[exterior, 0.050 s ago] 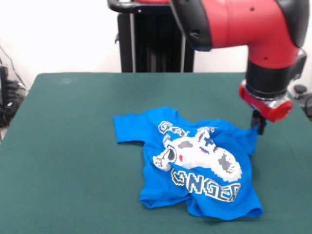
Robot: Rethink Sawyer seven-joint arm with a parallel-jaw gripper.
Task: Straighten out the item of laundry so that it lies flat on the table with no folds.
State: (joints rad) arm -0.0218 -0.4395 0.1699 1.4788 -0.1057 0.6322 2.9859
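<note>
The item of laundry (195, 161), a bright blue T-shirt with a white-grey pixel print and white block lettering, lies print-up on the green table (73, 146), right of centre. It is rumpled, with creases across the print and a fold near the collar. One sleeve sticks out flat to the left. The right corner of the shirt rises to a point at the gripper (259, 126), which hangs from the red and black arm just right of the shirt. The dark fingertips meet that blue corner and look shut on it.
The black pedestal (151, 44) stands beyond the table's far edge. Cables and dark gear sit off the table at the left edge (7, 97) and right edge (302, 92). Green cloth stretches wide to the shirt's left.
</note>
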